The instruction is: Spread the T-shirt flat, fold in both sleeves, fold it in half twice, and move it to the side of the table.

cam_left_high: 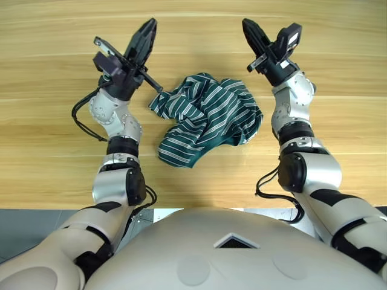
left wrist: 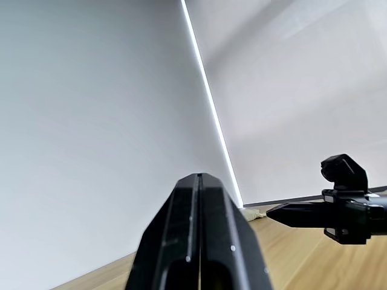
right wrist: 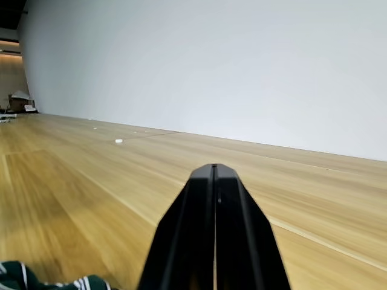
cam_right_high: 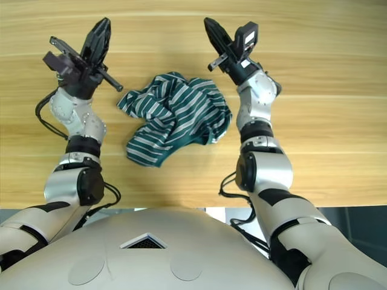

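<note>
Jaws pressed together, left gripper (cam_left_high: 150,25), right gripper (cam_left_high: 247,25), flanking T-shirt (cam_left_high: 205,118)

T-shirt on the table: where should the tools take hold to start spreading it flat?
Pinch the T-shirt at its loose corner jutting toward the left tool, coming from the robot's left, and its bulging opposite edge with the right tool, from the right. It lies crumpled in a heap; only those outer flaps look free to pull apart.

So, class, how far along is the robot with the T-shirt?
Nothing done yet: the T-shirt lies crumpled on the table. Nothing in hand: the left gripper and right gripper are shut, empty, either side of it. Spreading, sleeves, both folds and the move remain.
</note>
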You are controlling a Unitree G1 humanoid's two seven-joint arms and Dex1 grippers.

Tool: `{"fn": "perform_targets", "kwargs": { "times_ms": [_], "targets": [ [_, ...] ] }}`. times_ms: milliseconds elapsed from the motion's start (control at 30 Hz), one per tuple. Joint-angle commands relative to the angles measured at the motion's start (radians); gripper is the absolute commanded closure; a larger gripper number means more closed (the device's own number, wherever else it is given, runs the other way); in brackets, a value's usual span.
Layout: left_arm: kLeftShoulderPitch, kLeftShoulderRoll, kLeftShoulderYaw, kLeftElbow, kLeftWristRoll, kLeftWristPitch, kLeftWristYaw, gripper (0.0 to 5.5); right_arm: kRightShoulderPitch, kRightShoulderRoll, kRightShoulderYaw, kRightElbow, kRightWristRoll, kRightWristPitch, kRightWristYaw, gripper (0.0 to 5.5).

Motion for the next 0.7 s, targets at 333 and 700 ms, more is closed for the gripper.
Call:
{"fn": "perform_targets", "kwargs": {
  "times_ms": [333, 700],
  "targets": [
    [0.132, 0.092, -0.16, -0.188, -0.035, 0.193, -0.143, 5.5, 0.131, -0.072, 0.18, -0.131, -0.092, -0.069, 0.099, 5.47],
    [0.165, 0.1, -0.211, -0.23, 0.013, 0.209, -0.1, 5.5, 0.156, -0.09, 0.233, -0.176, -0.142, -0.055, -0.013, 5.47]
  ]
}}
